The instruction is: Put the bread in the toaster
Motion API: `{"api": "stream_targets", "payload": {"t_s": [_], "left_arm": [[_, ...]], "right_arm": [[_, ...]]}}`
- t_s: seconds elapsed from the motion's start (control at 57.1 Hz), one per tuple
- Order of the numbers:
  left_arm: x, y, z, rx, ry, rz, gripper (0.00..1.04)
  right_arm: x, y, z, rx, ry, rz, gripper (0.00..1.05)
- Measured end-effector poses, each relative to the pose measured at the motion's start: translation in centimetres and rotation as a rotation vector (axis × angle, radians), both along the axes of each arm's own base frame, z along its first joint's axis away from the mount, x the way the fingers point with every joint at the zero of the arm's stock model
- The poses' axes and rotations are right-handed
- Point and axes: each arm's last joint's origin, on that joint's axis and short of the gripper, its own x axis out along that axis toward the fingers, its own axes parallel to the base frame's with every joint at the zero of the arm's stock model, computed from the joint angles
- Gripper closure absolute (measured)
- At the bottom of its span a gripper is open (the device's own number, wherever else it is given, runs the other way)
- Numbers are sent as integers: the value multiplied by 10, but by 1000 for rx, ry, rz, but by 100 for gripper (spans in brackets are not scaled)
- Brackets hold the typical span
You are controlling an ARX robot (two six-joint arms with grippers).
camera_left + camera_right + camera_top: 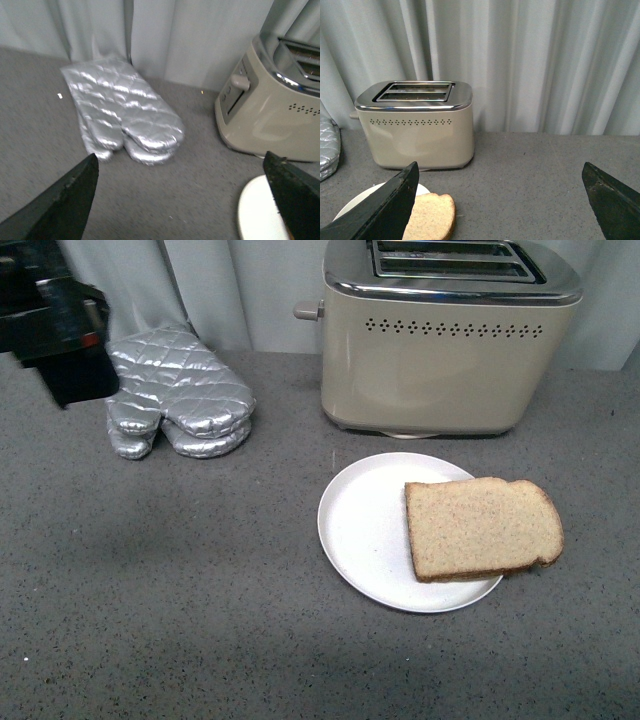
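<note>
The speckled grey tabletop lies nearest. On it, right of centre in the front view, sits a round white plate. The bread lies flat on the right half of this plate, with its rounded crust end pointing right and hanging just past the rim. Both grippers are spread wide and grip nothing. In the left wrist view the left gripper shows two dark fingers far apart, over the stretch of tabletop between the mitts and the plate's edge. In the right wrist view the right gripper is equally wide, above the tabletop and facing the plate and toaster. Further back on the left, a pair of quilted silver oven mitts lies stacked, with the dark, blurred left arm above and beside it. Behind the plate, and apart from it, stands the beige toaster, its two chrome-rimmed slots facing up. Its lever knob on the left side is near the top of its track. A pale grey curtain closes off the back.
</note>
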Motion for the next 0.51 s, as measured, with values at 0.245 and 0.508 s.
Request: {"api": "stream_targets", "payload": {"t_s": [0.245, 0.508], "left_arm": [[-49, 38, 5, 132, -136, -2, 59], [-67, 51, 6, 148, -139, -6, 102]], "right_arm": [[0, 0, 0, 0, 0, 1, 10], [0, 0, 0, 0, 0, 0, 10]]}}
